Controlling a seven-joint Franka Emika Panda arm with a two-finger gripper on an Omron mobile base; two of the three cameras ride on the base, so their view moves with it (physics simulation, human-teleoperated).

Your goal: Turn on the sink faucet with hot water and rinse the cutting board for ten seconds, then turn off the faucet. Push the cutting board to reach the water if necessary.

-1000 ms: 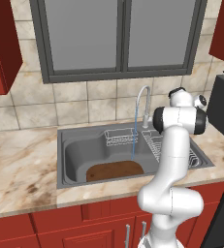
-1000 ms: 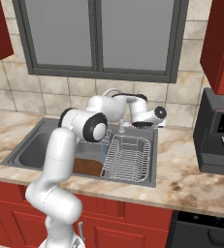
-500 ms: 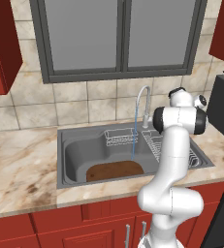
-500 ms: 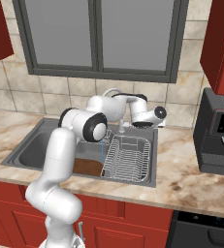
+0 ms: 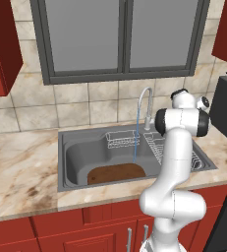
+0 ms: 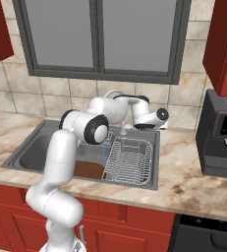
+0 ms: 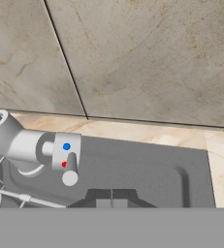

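Observation:
The sink faucet (image 5: 145, 104) arches over the sink (image 5: 62, 162), and a thin stream of water (image 5: 135, 143) falls from its spout. The dark brown cutting board (image 5: 116, 173) lies flat at the basin's front. The stream comes down at the board's back right edge. In the right base view my hand reaches to the faucet's base with the gripper (image 6: 136, 126) beside it. In the hand view the gripper (image 7: 111, 199) is shut on nothing, and the lever (image 7: 69, 164), marked with a blue and a red dot, stands just beyond and left of it, apart.
A wire dish rack (image 6: 130, 160) fills the sink's right part, and a small wire basket (image 5: 121, 140) hangs at the back. A dark coffee machine (image 6: 224, 135) stands on the counter to the right. The tiled wall (image 7: 133, 58) is close behind the faucet.

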